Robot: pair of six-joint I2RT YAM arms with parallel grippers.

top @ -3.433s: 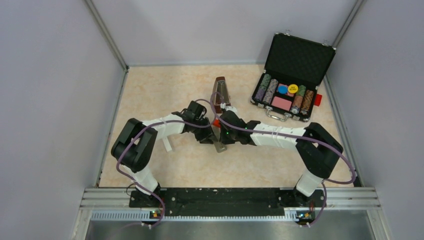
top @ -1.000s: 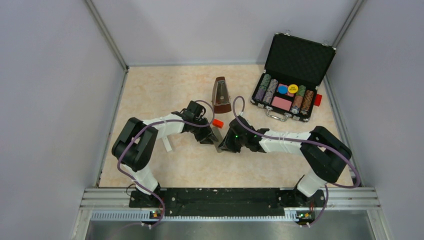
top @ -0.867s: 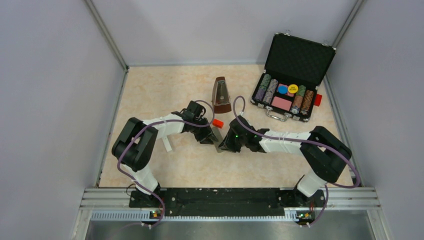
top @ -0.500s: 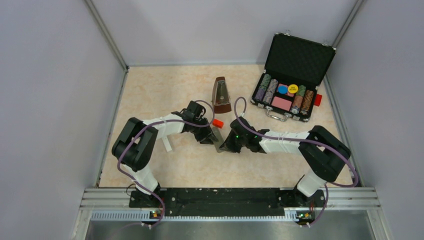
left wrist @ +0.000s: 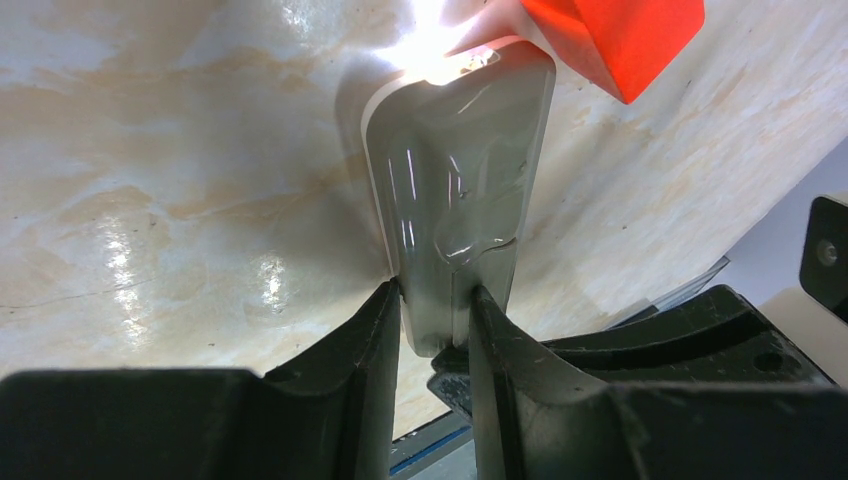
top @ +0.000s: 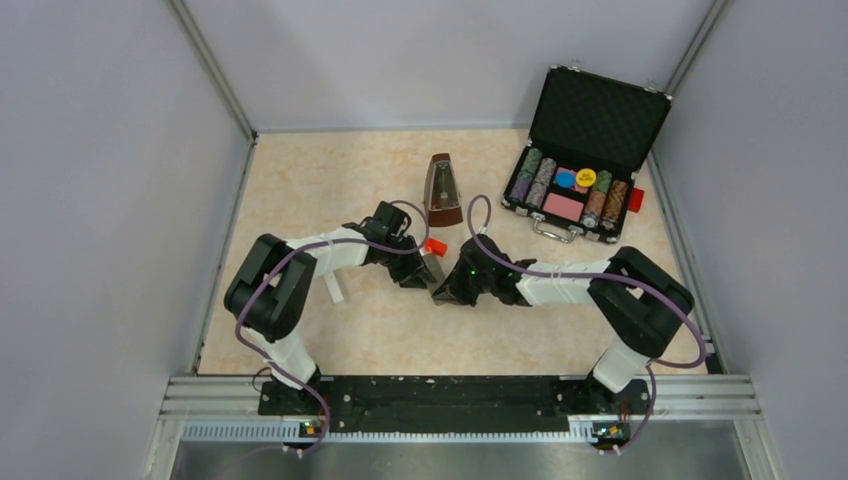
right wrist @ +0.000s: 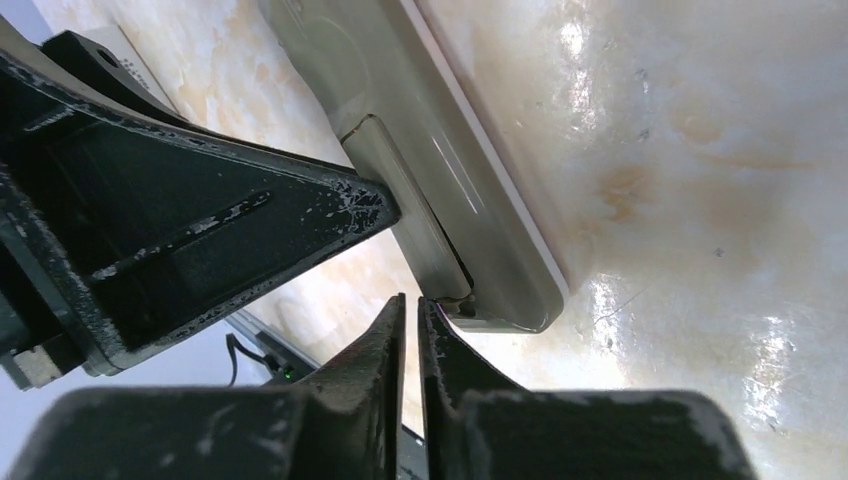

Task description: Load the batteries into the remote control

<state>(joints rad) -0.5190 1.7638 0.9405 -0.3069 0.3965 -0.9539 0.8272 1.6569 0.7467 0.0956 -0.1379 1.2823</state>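
The grey remote control (top: 437, 277) lies on the table at mid-table with its back up, the cover (right wrist: 420, 215) in place. My left gripper (left wrist: 437, 305) is shut on it, its fingers coming in from the left long side, one tip over the cover. My right gripper (right wrist: 412, 305) is shut with nothing between its fingers, and its tips touch the end edge of the cover at the remote control's near end. In the top view the left gripper (top: 413, 270) and right gripper (top: 446, 292) meet over the remote control. The batteries are out of view.
A chunky red-orange block (top: 435, 245) sits just beyond the remote control's far end (left wrist: 615, 35). A brown metronome (top: 442, 190) stands behind it. An open case of poker chips (top: 585, 190) is at the back right. A slim white bar (top: 334, 289) lies under the left forearm.
The right gripper's fingers have come together in the last second and its tips have shifted slightly left against the remote control's end. The left gripper has kept its hold and stayed still.
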